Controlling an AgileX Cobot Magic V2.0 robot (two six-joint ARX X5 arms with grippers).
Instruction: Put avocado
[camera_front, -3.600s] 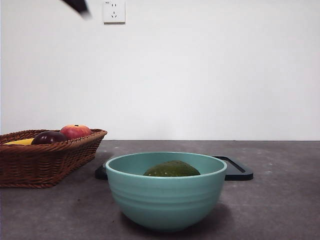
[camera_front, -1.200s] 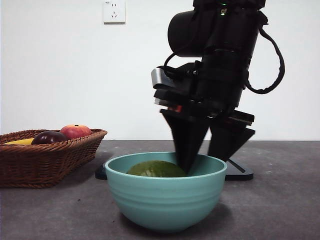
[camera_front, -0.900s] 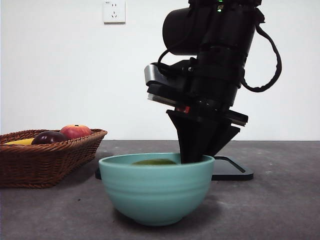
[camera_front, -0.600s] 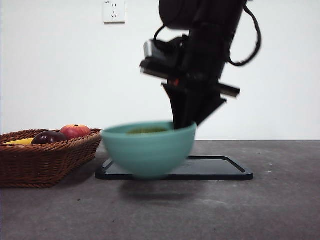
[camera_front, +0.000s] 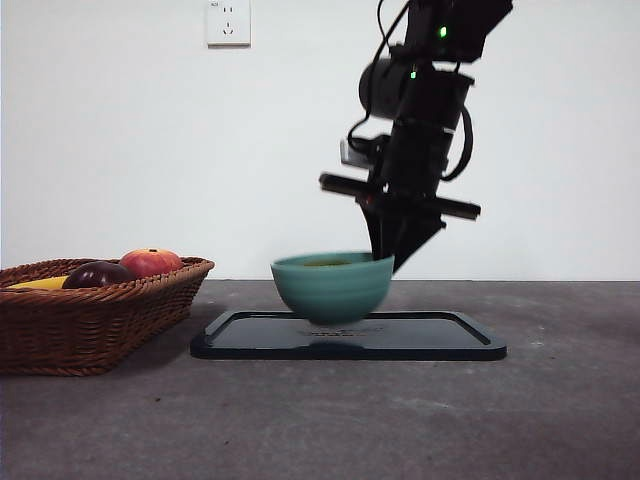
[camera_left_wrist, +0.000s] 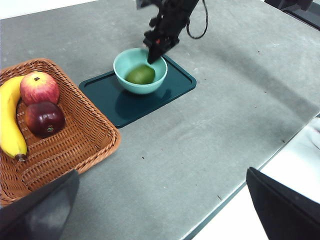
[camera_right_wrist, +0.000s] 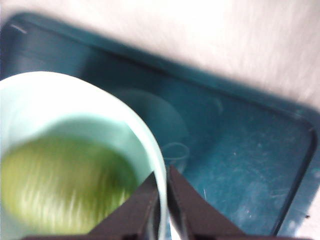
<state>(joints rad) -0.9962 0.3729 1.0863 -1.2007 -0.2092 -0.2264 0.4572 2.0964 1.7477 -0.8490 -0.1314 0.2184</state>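
The dull green avocado (camera_left_wrist: 140, 75) lies inside a teal bowl (camera_front: 332, 288); in the front view only a sliver of it (camera_front: 325, 263) shows above the rim. My right gripper (camera_front: 385, 262) is shut on the bowl's rim and holds the bowl low over the dark tray (camera_front: 440, 340). The right wrist view shows the jaws (camera_right_wrist: 162, 175) pinching the rim (camera_right_wrist: 125, 115), with the avocado (camera_right_wrist: 60, 185) blurred inside and the tray (camera_right_wrist: 240, 165) below. My left gripper (camera_left_wrist: 161, 171) is open and empty, high above the table's near side.
A wicker basket (camera_front: 90, 320) stands left of the tray. It holds a red apple (camera_front: 150, 262), a dark maroon fruit (camera_front: 97, 275) and a banana (camera_left_wrist: 10, 125). The table edge runs close to the left gripper (camera_left_wrist: 260, 160).
The right gripper came down, shut on the bowl's rim, lifted the bowl with the avocado from the front of the table and carried it back over the tray.
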